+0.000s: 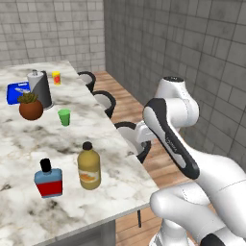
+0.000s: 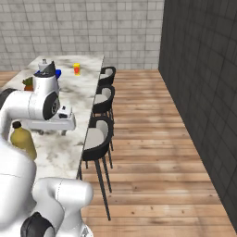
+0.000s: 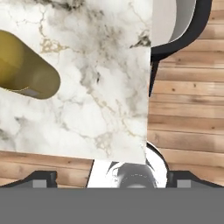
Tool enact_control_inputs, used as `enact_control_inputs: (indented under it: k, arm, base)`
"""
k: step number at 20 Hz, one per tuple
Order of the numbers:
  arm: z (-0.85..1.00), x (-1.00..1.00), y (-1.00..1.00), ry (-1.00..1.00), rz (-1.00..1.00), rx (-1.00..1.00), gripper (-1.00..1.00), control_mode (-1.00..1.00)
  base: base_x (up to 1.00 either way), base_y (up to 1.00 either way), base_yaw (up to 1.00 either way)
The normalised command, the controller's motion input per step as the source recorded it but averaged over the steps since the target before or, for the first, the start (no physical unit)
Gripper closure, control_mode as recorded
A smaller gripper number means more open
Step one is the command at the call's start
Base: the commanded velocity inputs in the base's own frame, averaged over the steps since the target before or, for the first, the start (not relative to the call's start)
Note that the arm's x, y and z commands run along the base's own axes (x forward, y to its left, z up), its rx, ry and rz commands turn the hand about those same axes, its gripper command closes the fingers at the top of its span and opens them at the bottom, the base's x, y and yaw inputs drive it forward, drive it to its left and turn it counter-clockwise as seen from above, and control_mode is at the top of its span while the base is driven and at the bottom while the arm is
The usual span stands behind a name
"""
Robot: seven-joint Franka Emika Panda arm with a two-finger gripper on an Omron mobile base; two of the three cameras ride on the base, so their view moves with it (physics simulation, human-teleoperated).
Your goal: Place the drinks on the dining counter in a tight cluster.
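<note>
The marble table (image 1: pixel 29 144) carries the amber bottle (image 1: pixel 89 167) and, just beside it, the blue flask (image 1: pixel 48 179), both upright near the front edge. Farther back stand a potted plant (image 1: pixel 31 106) and a green cup (image 1: pixel 64 116). The claw (image 3: pixel 111 179) hangs wide and empty above the table edge.

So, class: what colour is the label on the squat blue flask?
Red. The label wraps the squat blue flask below its black cap, clearest in the left base view.
</note>
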Motion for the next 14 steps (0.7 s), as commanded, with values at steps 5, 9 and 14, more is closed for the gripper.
enact_control_inputs:
  k: [5, 9, 14]
  arm:
    - [0.31, 0.08, -0.52, 0.04, 0.0, 0.0, -1.0, -1.0]
    - [0.18, -0.28, -0.42, 0.0, -0.05, 0.0, -1.0, -1.0]
    - [0.29, -0.41, -0.17, -0.01, -0.07, 0.0, -1.0, -1.0]
  base:
    - [0.0, 0.0, 0.0]
    - [0.0, 0.0, 0.0]
    - [0.0, 0.0, 0.0]
